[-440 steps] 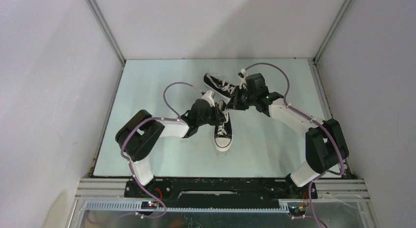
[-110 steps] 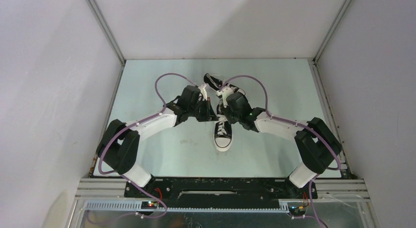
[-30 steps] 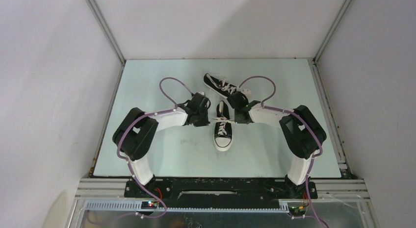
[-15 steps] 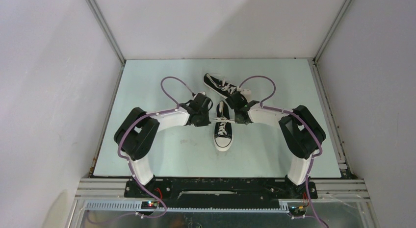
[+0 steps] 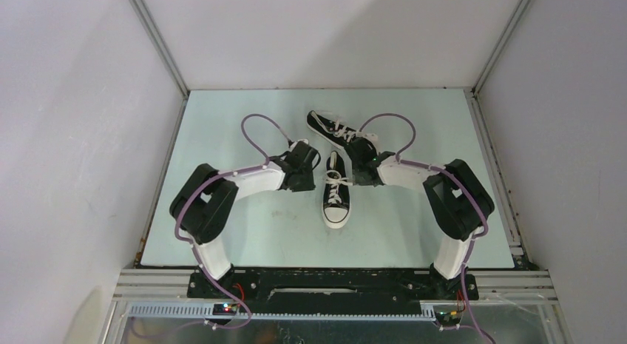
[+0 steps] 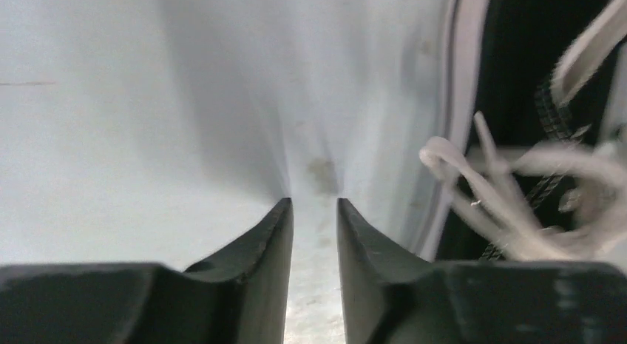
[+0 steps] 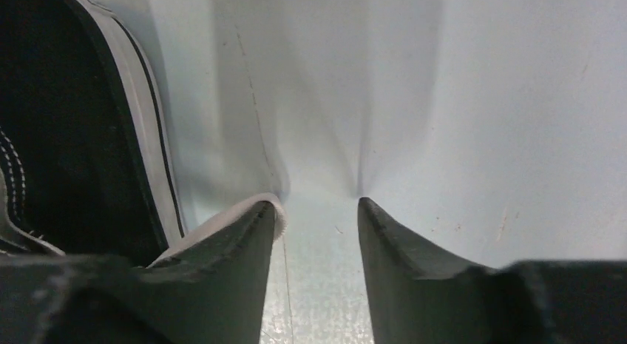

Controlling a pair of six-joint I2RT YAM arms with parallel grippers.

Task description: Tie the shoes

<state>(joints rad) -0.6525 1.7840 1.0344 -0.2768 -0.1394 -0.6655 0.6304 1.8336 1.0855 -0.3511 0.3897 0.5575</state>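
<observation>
Near shoe (image 5: 336, 202) lies on the bench (image 5: 236, 233), toe toward the arm bases; far shoe (image 5: 331, 127) lies askew beyond it; both pincers flank the near shoe's laces (image 6: 488, 189), probably placed to draw them sideways; left pincer (image 6: 314, 205) narrowly parted, empty, tips at the bench; right pincer (image 7: 319, 202) parted wider, nothing between, a pale strip, perhaps lace, across one finger.

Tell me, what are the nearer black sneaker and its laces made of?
Nearer black sneaker: probably canvas, matte, with visible white stitching; smooth white sole looks rubber. White flat laces: seemingly woven cotton or polyester, soft, limp loops.
</observation>
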